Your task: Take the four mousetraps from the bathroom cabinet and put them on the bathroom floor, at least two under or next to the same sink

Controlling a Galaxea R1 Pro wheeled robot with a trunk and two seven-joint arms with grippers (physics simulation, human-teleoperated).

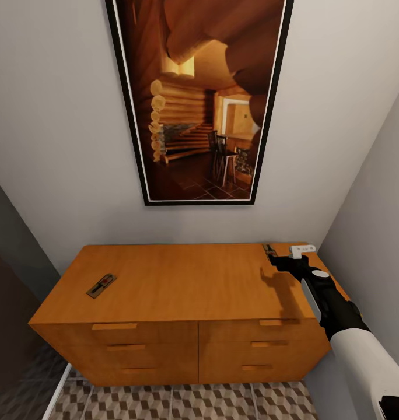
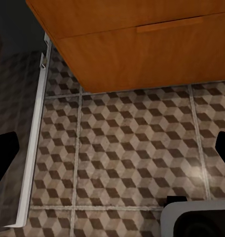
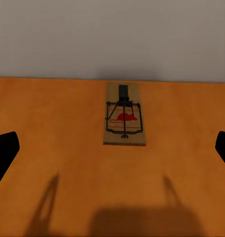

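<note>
Grey-walled alcove: the cabinet [image 1: 182, 303] stands on the bathroom floor [image 1: 182, 402] beneath a framed picture [image 1: 199, 99]. One mousetrap [image 1: 101, 285] lies flat on the cabinet top, near-left; a second mousetrap [image 3: 124, 120] lies far-right near the wall, just ahead of the right end effector [image 3: 112, 148] — fingers apart, not touching it. Left end effector [image 2: 112, 153] — fingers apart, above the floor tiles.

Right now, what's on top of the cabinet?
One mousetrap lies flat near the cabinet's left front. The right wrist view shows another mousetrap near the back wall. The right arm covers part of the right end, so more could sit there.
</note>
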